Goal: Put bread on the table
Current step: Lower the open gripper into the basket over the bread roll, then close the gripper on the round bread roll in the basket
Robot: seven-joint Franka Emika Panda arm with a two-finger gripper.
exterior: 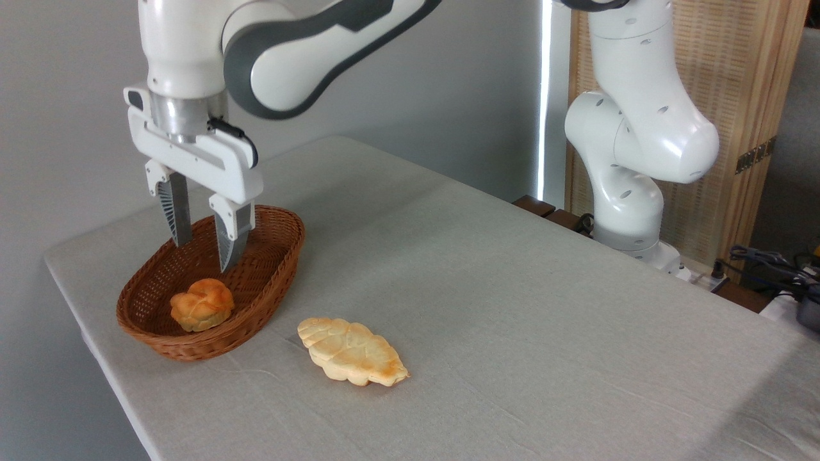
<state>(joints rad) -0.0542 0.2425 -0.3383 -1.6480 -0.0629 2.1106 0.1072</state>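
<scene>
Grey wall fills the background on the left, and a slatted wooden screen stands behind the robot's white base at the far right. A bright vertical strip of light shows between wall and screen. Some dark cables lie at the right edge beyond the bench.

The bench is covered with a light grey, slightly wrinkled cloth and runs from the near right toward the far left corner. On its left part sits a brown oval wicker basket. The bread, a small golden-orange bun with a knotted top, lies inside the basket, toward its near end, resting on the woven bottom.

Just to the right of the basket, on the bare cloth, lies a larger flat, pale leaf-shaped bread, browned along its right tip. It is near the basket's wall but not touching it.

The arm reaches across from the right and points straight down over the basket. Its gripper hangs above the bun with its two fingers spread apart and nothing between them. The fingertips are at about the level of the basket's rim, over the far half of the basket, and they are clear of the bun. The left finger shows a ribbed inner face; the right finger is partly in front of the far rim of the basket.
</scene>
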